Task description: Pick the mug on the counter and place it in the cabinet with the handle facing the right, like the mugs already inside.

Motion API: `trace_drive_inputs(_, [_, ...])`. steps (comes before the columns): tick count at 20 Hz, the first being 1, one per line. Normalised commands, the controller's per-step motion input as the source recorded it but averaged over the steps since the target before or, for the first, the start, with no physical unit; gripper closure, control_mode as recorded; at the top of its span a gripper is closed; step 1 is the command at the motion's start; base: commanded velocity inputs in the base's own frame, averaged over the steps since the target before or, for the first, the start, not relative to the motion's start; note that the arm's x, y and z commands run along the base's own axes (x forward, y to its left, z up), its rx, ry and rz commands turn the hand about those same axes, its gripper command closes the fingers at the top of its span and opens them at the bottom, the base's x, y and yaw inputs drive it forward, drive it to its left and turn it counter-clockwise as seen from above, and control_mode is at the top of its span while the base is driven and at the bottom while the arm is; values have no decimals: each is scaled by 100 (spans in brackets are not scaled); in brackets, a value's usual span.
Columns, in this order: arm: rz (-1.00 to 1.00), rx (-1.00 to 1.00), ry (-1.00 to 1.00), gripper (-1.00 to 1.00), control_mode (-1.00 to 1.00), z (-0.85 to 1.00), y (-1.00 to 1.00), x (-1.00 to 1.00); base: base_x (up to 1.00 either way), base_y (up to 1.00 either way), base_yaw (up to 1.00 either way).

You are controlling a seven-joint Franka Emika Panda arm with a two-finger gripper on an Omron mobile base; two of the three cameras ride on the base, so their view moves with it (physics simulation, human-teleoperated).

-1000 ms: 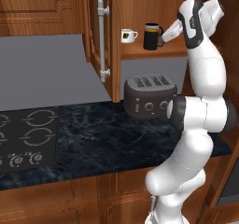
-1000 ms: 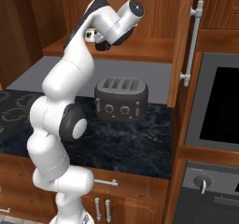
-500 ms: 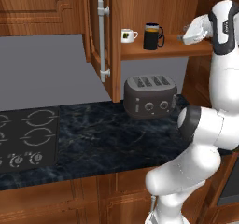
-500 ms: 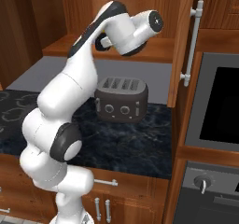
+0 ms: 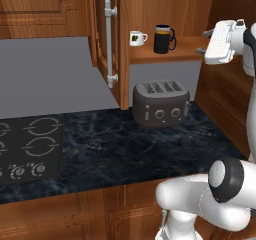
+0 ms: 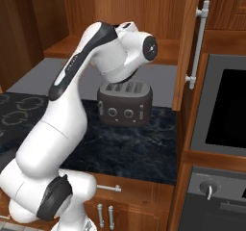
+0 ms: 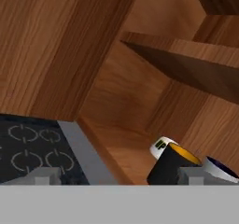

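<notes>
1. White small mug (image 5: 137, 37) stands on the cabinet (image 5: 165, 54) shelf, far left.
2. Just right of it stands the mug (image 5: 162, 39), black, handle (image 5: 172, 38) facing right.
3. It looks rigid, light, smooth and probably slippery; gripping the rim wall seems safest.
4. The gripper (image 5: 204, 43) is at the right, apart from the mug; its fingers are apart.

Both base views flank the toaster (image 5: 161, 103); hand view faces the cabinet (image 7: 116, 111).
</notes>
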Motion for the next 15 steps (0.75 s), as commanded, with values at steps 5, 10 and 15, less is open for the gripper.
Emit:
trace_drive_inputs(5, [2, -1, -18, -100, -100, -30, 73, -100, 0, 0, 0])
trace_drive_inputs(10, [4, -5, -11, -100, -100, -63, 90, -100, 0, 0, 0])
trace_drive_inputs(15, [4, -4, -3, -100, -100, -68, 97, -100, 0, 0, 0])
